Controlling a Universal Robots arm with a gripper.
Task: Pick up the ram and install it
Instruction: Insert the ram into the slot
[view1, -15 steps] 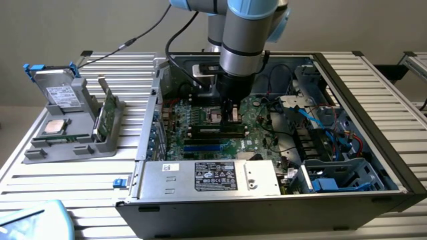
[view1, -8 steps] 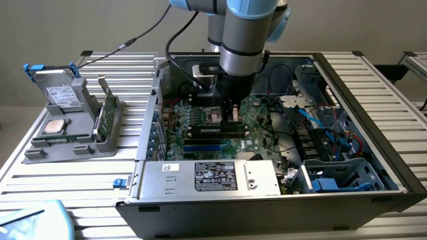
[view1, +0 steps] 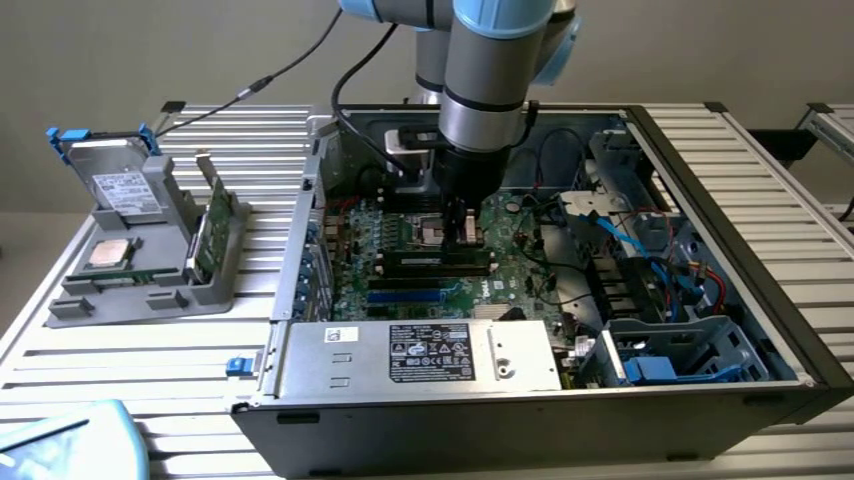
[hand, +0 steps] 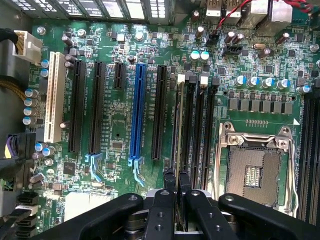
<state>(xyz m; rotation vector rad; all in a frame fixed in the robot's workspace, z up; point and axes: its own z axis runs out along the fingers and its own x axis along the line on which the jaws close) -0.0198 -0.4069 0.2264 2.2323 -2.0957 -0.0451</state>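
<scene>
1. exterior view: the arm reaches down into the open computer case (view1: 807, 330). the gripper (view1: 463, 232) stands upright over the motherboard, with its tips at the black memory slots (view1: 427, 265), just beside the processor socket (view1: 430, 232).
2. exterior view: those slots run from the exterior view's left to its right. outside the case, well apart on the exterior view's left, a green board (view1: 214, 225) stands on edge in a grey holder (view1: 80, 305).
3. wrist view: the fingers (hand: 165, 205) are nearly together, clamped on the ram (hand: 178, 125). it shows as a thin pale strip, seen edge-on, running straight out from between them.
4. wrist view: the ram's long axis lies along the memory slots and parallel to the blue slot (hand: 136, 115).
5. judgement: the ram sits directly under the gripper, lined up with its slot with no sideways offset. whether it is fully seated cannot be told.
</scene>
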